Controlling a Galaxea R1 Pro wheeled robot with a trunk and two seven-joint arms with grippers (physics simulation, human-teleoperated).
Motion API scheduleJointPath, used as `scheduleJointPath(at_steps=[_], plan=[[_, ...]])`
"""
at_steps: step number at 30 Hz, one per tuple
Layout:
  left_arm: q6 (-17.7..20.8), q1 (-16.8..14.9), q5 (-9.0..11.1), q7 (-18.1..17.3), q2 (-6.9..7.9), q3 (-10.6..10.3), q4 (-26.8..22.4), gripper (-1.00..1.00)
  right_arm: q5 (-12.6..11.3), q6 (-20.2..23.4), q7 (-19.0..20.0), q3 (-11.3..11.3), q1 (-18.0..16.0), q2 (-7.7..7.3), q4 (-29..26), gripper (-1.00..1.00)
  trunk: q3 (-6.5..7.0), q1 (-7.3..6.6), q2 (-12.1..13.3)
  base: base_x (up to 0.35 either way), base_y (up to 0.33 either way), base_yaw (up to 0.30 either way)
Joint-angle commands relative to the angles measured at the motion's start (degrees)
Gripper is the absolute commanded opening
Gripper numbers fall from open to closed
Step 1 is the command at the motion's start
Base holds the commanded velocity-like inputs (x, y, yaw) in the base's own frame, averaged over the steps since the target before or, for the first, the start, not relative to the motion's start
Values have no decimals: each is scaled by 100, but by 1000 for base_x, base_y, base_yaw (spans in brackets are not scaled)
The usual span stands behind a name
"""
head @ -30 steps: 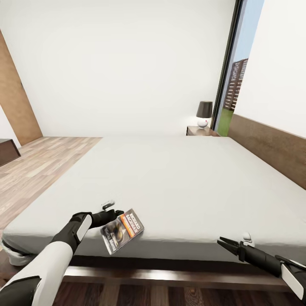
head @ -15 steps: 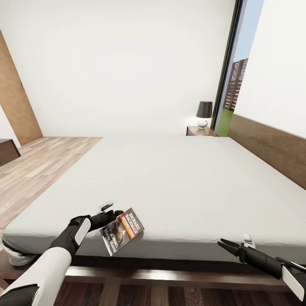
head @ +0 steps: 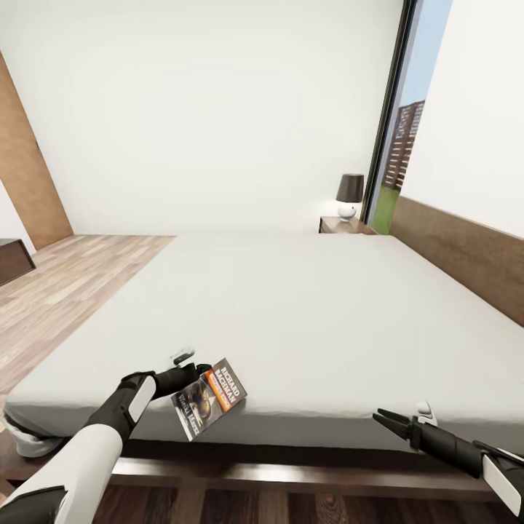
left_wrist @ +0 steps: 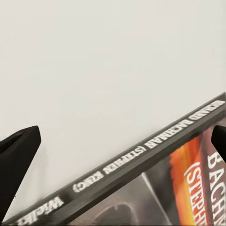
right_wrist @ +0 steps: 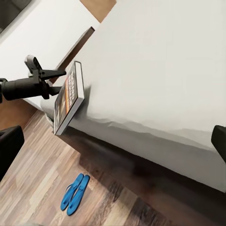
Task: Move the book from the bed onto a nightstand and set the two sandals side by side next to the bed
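Observation:
The book (head: 210, 397), with a dark cover and an orange band, hangs tilted over the near edge of the bed (head: 306, 306), cover facing me. My left gripper (head: 202, 368) is open at the book's upper edge. The left wrist view shows its spine (left_wrist: 141, 149) running slantwise across. In the right wrist view the book (right_wrist: 68, 96) stands almost on edge with the left gripper (right_wrist: 59, 81) at its top. Two blue sandals (right_wrist: 74, 193) lie together on the floor below. My right gripper (head: 380, 417) hovers open at the bed's near right edge. The nightstand (head: 342, 225) stands beyond the bed.
A dark-shaded lamp (head: 350, 193) sits on the nightstand beside the tall window (head: 400, 138). The dark headboard (head: 466, 255) runs along the right. Wood floor (head: 65, 284) opens to the left, with a tan door (head: 25, 175) and a dark cabinet (head: 11, 260).
My left arm has sunk and drawn back slightly, and the book's lower corner has dropped a little. The right gripper has barely moved.

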Motion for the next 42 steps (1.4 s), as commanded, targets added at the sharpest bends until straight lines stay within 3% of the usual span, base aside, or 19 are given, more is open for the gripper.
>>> scheduleJointPath(at_steps=[1, 40, 42], plan=[[67, 0, -33, 12, -2, 18, 158, 100, -59, 60, 9, 37, -4, -7, 1, 100, 12, -23, 40, 0, 0, 0], [67, 4, -31, -8, 9, 24, 158, 100, -59, 60, 9, 37, -5, -7, 7, 100, 712, -880, 1604, 0, 0, 0], [67, 6, -27, -15, 15, 24, 154, 100, -59, 60, 9, 37, -3, -7, 12, 100, 712, -880, 1604, 0, 0, 0]])
